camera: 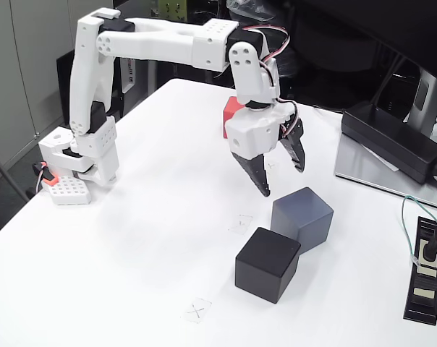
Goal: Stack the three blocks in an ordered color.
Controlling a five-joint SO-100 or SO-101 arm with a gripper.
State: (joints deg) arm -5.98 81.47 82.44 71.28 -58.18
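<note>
The black cube [267,264] sits on the white table near the front, touching the slate blue-grey cube [302,217] just behind and to its right. The red cube [231,116] rests farther back, mostly hidden behind the arm's wrist. My gripper [282,175] hangs open above the table, its dark fingers pointing down, a little behind and left of the blue-grey cube, holding nothing.
A flat black power adapter [391,143] lies on a grey monitor base [370,172] at the right. A black power strip [425,269] with a green cable lies at the right edge. The arm's base [79,163] stands at the left. Small X marks [197,311] dot the table.
</note>
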